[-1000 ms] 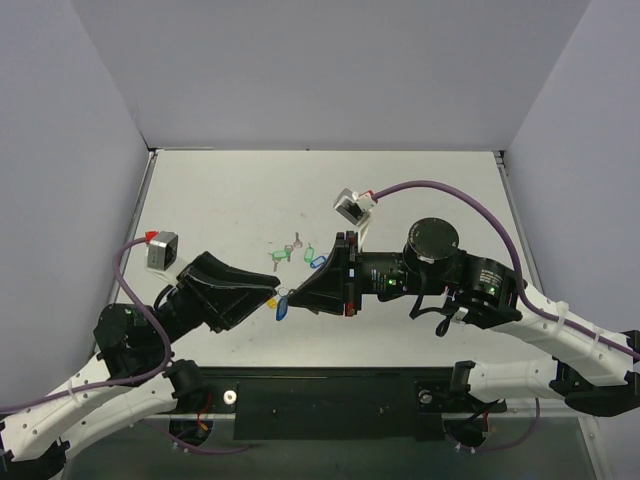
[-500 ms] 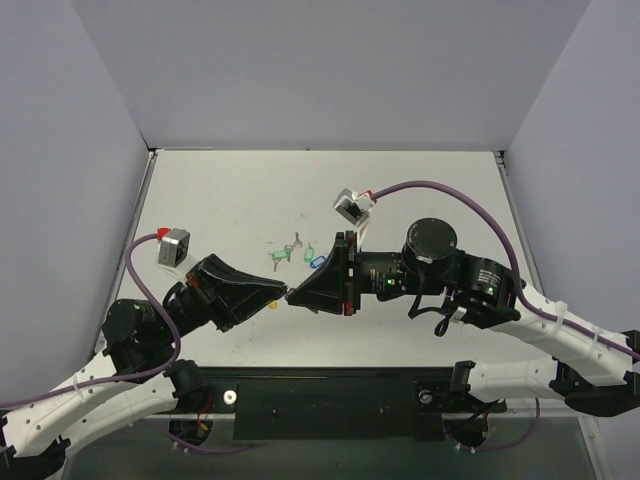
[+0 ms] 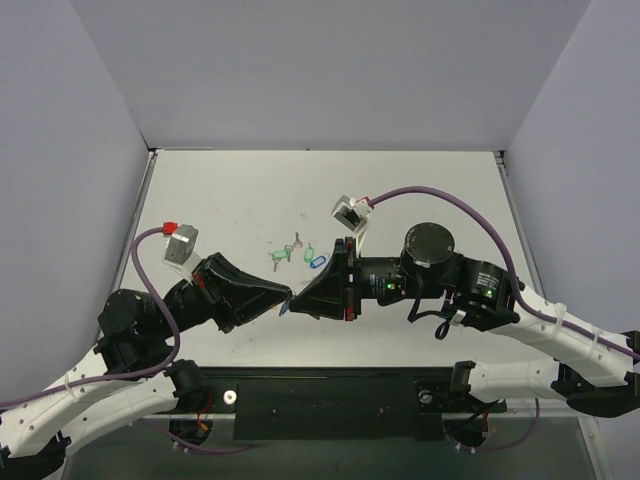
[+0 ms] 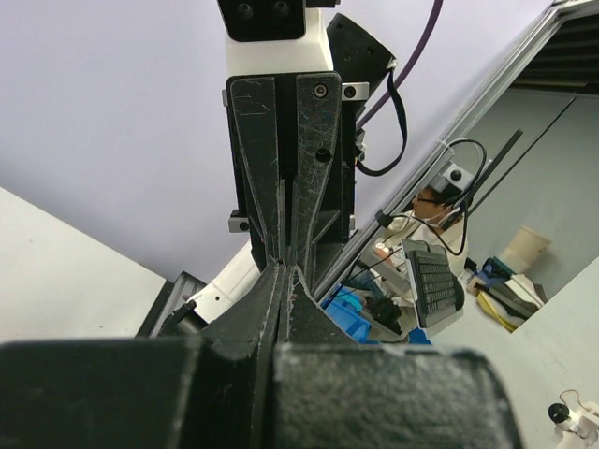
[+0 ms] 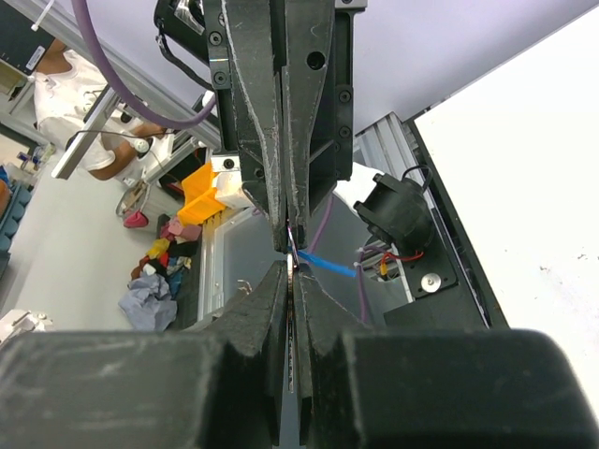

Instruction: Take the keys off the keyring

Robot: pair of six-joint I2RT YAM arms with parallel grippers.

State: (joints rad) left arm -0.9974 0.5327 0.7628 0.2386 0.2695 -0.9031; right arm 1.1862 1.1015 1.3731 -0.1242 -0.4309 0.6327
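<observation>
Above the bench, toward its 6 o'clock edge, the keyring is pinched between 2 closed hands meeting tip to tip, its deep-blue tag poking out; keys hidden. Left hand grips from 9 o'clock, right hand from 3, probably to pull apart. Green-tagged keys lie close at 12; sideways room is free.

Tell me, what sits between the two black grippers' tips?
A deep-blue plastic tag pokes out where the left gripper and right gripper meet; the right wrist view shows it.

place: robotics lab | cues: walled test table; keyboard; seated person; bins
</observation>
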